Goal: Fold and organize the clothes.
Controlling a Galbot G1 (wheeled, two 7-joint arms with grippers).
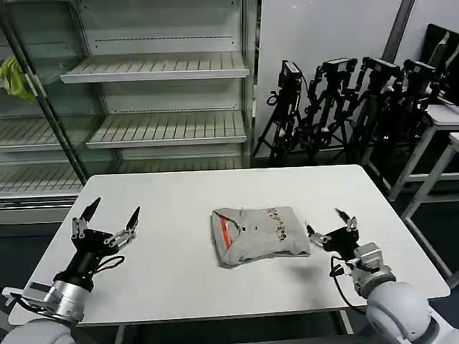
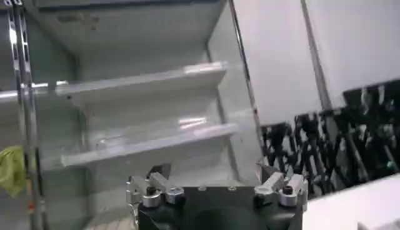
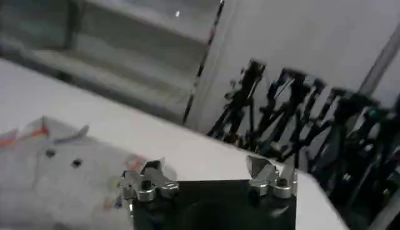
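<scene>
A light grey T-shirt (image 1: 259,235) lies folded into a compact rectangle at the middle of the white table (image 1: 179,208), with a red-orange stripe near its left edge and a small multicolour print on top. In the right wrist view the same shirt (image 3: 56,175) shows beside the right gripper. My right gripper (image 1: 330,226) stands open just off the shirt's right edge, nothing between its fingers. At the table's left side my left gripper (image 1: 109,218) is open and raised, well away from the shirt; in its wrist view the left gripper (image 2: 212,178) points toward the shelves.
A metal shelf unit (image 1: 158,93) stands behind the table, with a yellow-green rag (image 1: 14,77) hanging at its left. Black tripods (image 1: 337,107) crowd the back right. Another white table (image 1: 441,136) stands at the far right.
</scene>
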